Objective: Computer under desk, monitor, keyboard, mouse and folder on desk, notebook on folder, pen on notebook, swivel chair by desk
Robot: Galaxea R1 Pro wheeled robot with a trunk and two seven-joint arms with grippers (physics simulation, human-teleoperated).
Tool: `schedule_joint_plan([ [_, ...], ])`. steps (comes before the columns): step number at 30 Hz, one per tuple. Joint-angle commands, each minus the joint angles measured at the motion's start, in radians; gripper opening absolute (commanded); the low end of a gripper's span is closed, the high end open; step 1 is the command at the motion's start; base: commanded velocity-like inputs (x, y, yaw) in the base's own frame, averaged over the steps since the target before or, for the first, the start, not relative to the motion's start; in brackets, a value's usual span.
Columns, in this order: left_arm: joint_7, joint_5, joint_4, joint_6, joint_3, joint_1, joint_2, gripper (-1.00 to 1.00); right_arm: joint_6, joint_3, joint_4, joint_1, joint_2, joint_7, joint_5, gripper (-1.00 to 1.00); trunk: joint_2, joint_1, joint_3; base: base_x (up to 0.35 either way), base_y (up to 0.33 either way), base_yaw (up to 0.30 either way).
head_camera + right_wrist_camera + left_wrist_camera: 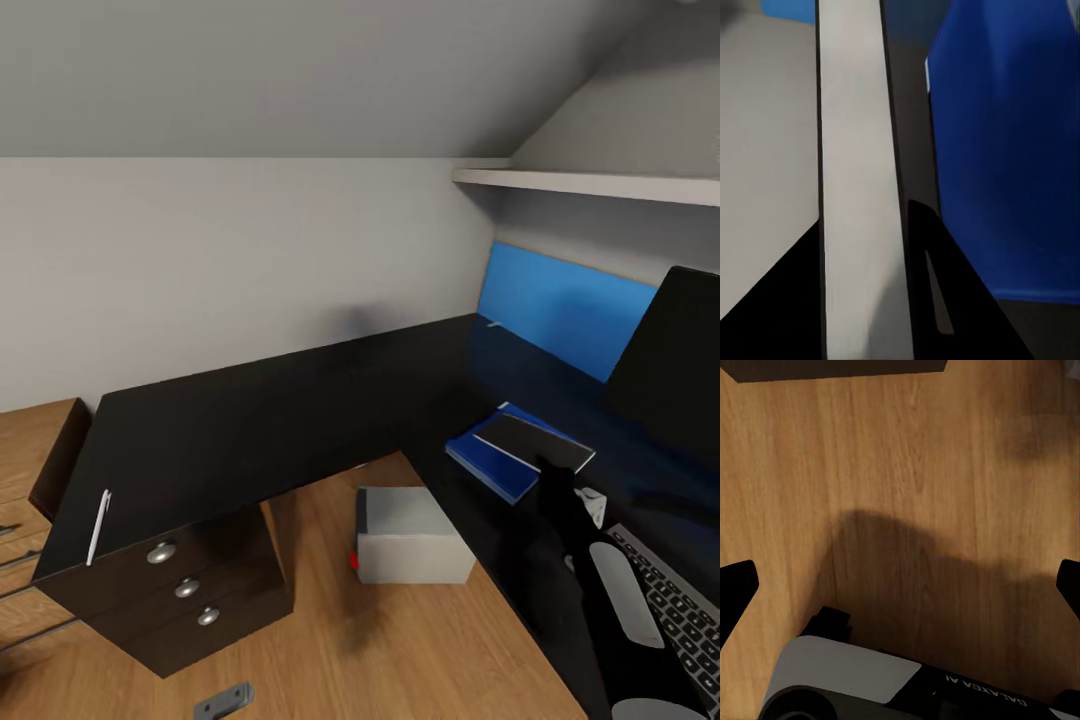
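Note:
On the black desk [250,420] lies the blue folder [492,462], with the dark notebook [530,440] on top of it. My right gripper [558,488] is at the notebook's near corner. Its fingers [952,300] press both sides of the notebook's pale edge [859,187], beside the folder [1012,150]. The white pen [98,526] rests on the desk's far left end. The monitor [675,360] stands at the right and the keyboard [675,600] lies near it. The computer [410,535] sits on the floor by the desk. My left gripper [902,585] hangs open over the wooden floor. The mouse and swivel chair are out of view.
A dark drawer unit [190,590] with three round knobs hangs under the desk's left end. Light wooden shelving [30,460] stands to its left. A white wall shelf [590,183] runs above the blue back panel [560,305]. A small grey metal piece [225,700] of my left arm shows above the floor.

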Motion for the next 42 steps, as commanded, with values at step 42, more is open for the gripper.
schedule_joint_plan([
  [42,0.008,0.008,0.0,0.003,-0.002,0.0,0.0,1.0,0.003,-0.002,-0.009,0.0,0.003,-0.003,-0.001,-1.0,-0.001,0.0,-0.001,0.034,0.0,-0.004],
])
